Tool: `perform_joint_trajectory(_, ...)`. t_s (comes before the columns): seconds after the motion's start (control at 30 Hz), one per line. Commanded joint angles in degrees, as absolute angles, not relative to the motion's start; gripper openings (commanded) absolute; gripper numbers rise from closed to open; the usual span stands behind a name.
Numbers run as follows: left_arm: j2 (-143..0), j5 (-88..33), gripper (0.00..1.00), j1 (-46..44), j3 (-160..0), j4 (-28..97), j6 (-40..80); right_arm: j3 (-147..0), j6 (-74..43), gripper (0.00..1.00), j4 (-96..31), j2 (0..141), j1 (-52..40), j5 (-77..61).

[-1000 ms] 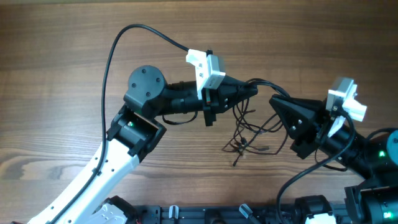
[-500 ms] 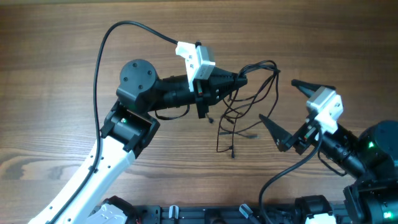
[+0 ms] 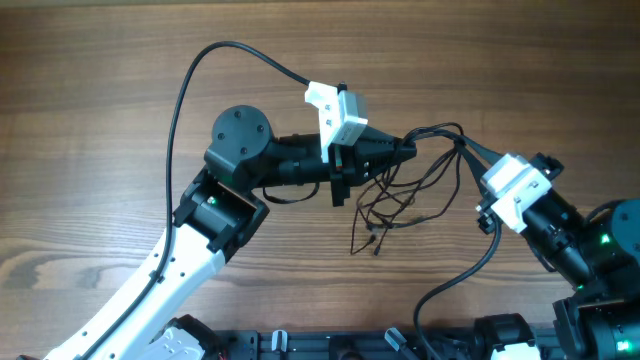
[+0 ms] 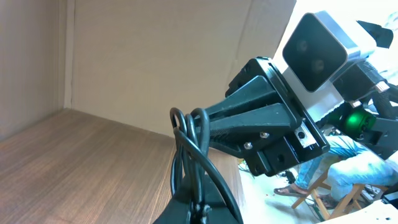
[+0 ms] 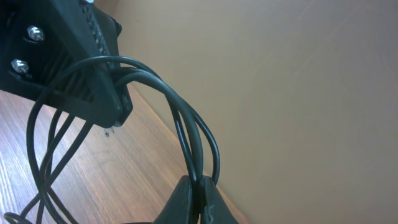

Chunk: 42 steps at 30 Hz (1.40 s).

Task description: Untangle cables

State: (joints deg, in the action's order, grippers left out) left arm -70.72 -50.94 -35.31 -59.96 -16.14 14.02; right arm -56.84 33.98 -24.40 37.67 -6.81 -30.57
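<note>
The cables (image 3: 400, 195) are thin black strands lifted off the wooden table (image 3: 100, 120); loose loops hang down and the plug ends trail at the bottom of the tangle. My left gripper (image 3: 408, 150) is shut on the bundle at its upper left. My right gripper (image 3: 468, 152) is shut on strands a short way to the right. In the left wrist view the cables (image 4: 186, 140) rise from my shut left gripper (image 4: 200, 211), with the right gripper's fingers (image 4: 249, 124) close ahead. In the right wrist view the cables (image 5: 186, 118) arc from my shut right gripper (image 5: 199, 194) to the left gripper's fingers (image 5: 74, 68).
The left arm's thick black supply cable (image 3: 195, 75) arches over the table's left half. A black rail (image 3: 340, 345) runs along the front edge. Beyond the table, a seated person's legs and a wooden stool (image 4: 323, 186) show in the left wrist view.
My right gripper turned and moved a little, then shut on the strands beside the left gripper. The left gripper shifted left and back, keeping its hold.
</note>
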Motion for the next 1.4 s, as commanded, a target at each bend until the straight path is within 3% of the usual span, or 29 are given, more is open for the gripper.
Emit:
perform_joint_trajectory(0.0,-70.6,-51.5,0.04,-35.5,-60.1,-17.3,13.9,-57.4,34.4,0.04,-25.3,37.8,-6.8,-30.2)
perform_joint_trajectory(0.13,-70.6,-47.2,0.04,-35.3,-60.1,-16.8,13.9,-57.4,33.5,0.04,-27.6,37.8,-6.8,-30.3)
perform_joint_trajectory(0.27,-70.6,-34.9,0.04,-32.5,-60.1,-12.1,21.0,-57.4,27.4,0.04,-27.2,37.5,-6.8,-32.1)
perform_joint_trajectory(0.47,-70.6,-31.4,0.04,-26.4,-60.1,-4.3,25.9,-57.4,20.1,0.04,-21.4,37.5,-6.8,-35.3)
perform_joint_trajectory(0.6,-70.6,-31.4,0.04,-24.1,-60.1,-1.4,26.0,-57.4,3.7,0.04,-18.9,37.5,-6.8,-15.6)
perform_joint_trajectory(0.8,-69.8,-31.4,0.04,-23.5,-60.1,-1.7,25.7,-57.4,-15.4,0.04,-26.6,37.5,-6.8,12.3)
perform_joint_trajectory(1.0,-68.6,-38.8,0.04,-22.7,-60.1,-2.7,18.0,-57.4,-13.6,0.04,-27.9,37.5,-6.8,16.1)
perform_joint_trajectory(1.17,-68.4,-60.1,0.04,-22.7,-60.1,-4.0,3.0,-57.4,3.8,0.04,-27.8,37.5,-6.8,7.2)
perform_joint_trajectory(1.23,-68.4,-62.7,0.04,-22.7,-60.1,-2.9,-0.1,-57.4,10.4,0.04,-27.9,37.5,-6.8,4.1)
perform_joint_trajectory(1.27,-68.4,-62.3,0.34,-22.6,-60.1,-2.8,-0.1,-57.4,11.4,0.04,-27.9,37.5,-6.8,2.8)
perform_joint_trajectory(1.3,-68.4,-61.9,0.76,-22.3,-60.1,-2.5,0.0,-57.4,12.3,0.04,-27.9,37.5,-6.8,1.0)
perform_joint_trajectory(1.33,-68.4,-61.9,1.0,-22.0,-60.1,-2.5,0.1,-57.4,13.1,0.04,-27.9,37.5,-6.8,-1.1)
perform_joint_trajectory(1.37,-68.4,-61.9,1.0,-21.6,-60.1,-2.5,0.4,-57.4,13.7,0.04,-27.9,37.5,-6.8,-3.6)
